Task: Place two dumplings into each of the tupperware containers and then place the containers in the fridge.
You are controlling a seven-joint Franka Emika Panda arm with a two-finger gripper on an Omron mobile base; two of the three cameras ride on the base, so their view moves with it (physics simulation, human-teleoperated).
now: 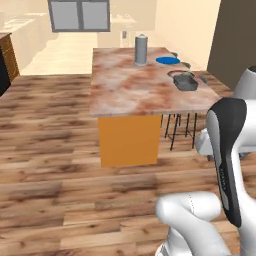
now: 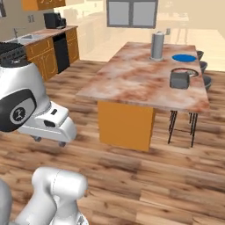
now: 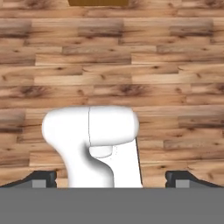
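gripper [image 3: 112, 178]: jaws wide apart, holding nothing, over wood floor [image 3: 175, 65]
dark grey container [image 1: 186, 82]: on island counter [image 1: 125, 85], near blue plate [image 1: 167, 60]

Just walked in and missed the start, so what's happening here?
Nothing is being handled. The white robot arm's gripper hangs open and empty above the wooden plank floor, short of the marble-topped island with the orange base. On that island sit a dark grey rectangular container, a round blue plate and a tall grey cylinder. No dumplings can be made out.
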